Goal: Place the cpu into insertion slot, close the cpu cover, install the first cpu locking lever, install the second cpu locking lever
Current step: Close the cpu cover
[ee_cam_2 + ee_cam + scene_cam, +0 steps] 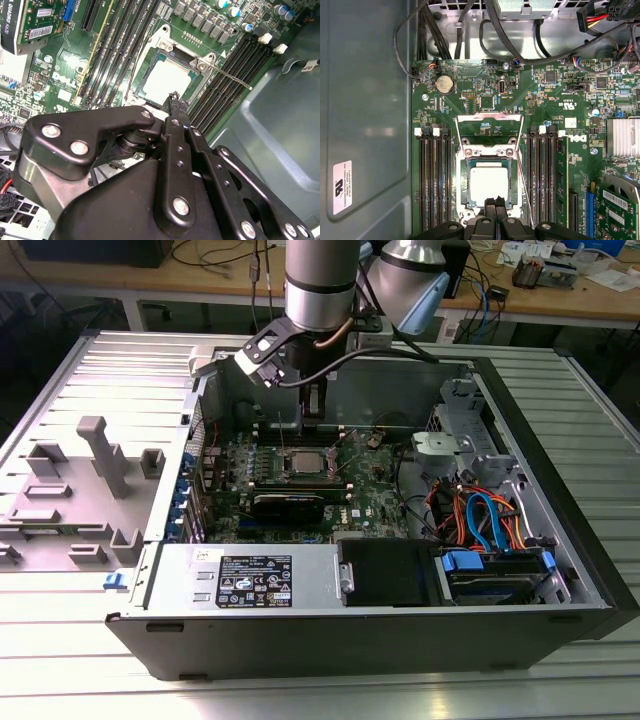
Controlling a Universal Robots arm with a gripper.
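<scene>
The cpu (489, 184), a flat square with a dull silver top, lies inside the insertion slot (462, 185) on the green motherboard; it also shows in the second wrist view (166, 80) and the exterior view (300, 462). The cpu cover (490, 118), a thin silver frame with a window, is swung back off the slot, with green board visible through it. A thin wire locking lever (234, 80) sticks out free beside the slot. My gripper (494, 202) hovers just over the cpu's near edge, fingers pressed together with nothing between them (175, 98).
Black memory slots (435, 185) flank the socket on both sides. A card with a silver heatsink (625, 137) stands close by. Cable bundles (520, 45) cross above the board. The case's grey wall (365, 125) bounds one side, with drive cables (480, 520) at the exterior view's right.
</scene>
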